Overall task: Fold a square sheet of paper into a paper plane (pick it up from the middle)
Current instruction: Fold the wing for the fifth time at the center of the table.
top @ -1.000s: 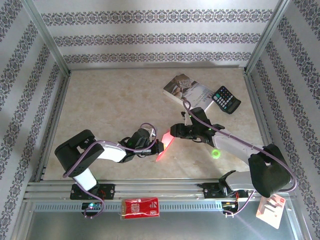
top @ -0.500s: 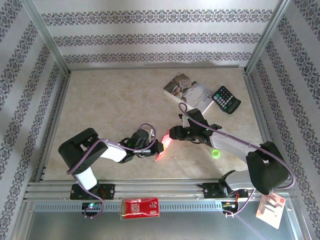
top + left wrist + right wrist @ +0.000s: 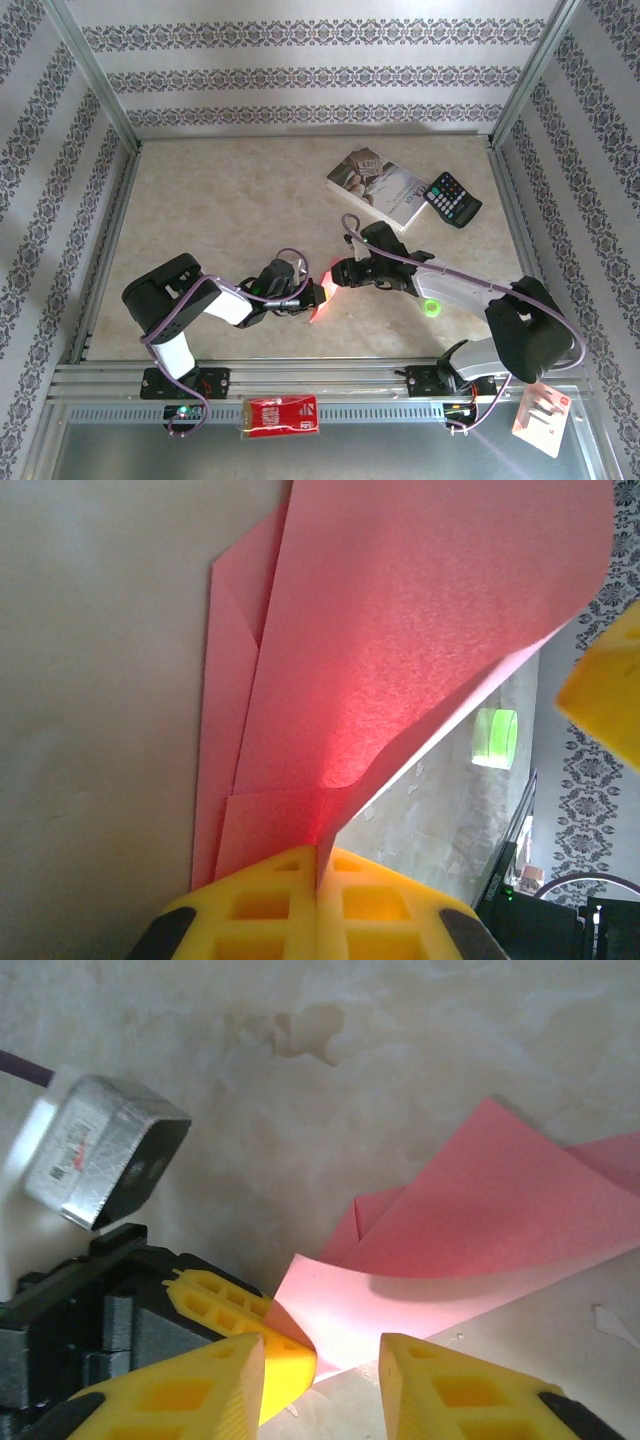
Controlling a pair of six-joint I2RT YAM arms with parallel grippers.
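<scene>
Pink-red paper sheet (image 3: 321, 300), part-folded, mid-bench (image 3: 210, 220) btwn arms; long axis approx near-left to far-right. L jaws pinched on its edge, R jaws spread by raised flap. Beige marbled top, patterned walls (image 3: 300, 75).

Pink-red paper (image 3: 400, 660) lies on a beige marbled table (image 3: 220, 200), clasped by yellow finger pads (image 3: 262, 912), near a green ring (image 3: 432, 307), before white walls (image 3: 300, 95) with dark floral bands.

readable text: none | red packet (image 3: 281, 415) on the front rail: white print, too small to read | book (image 3: 380, 187) on the table: cover lettering illegible | calculator (image 3: 452, 199): key marks illegible | white tag (image 3: 541, 420): red mark, unreadable | sticker (image 3: 65, 1155) on silver block: red print, blurred
</scene>
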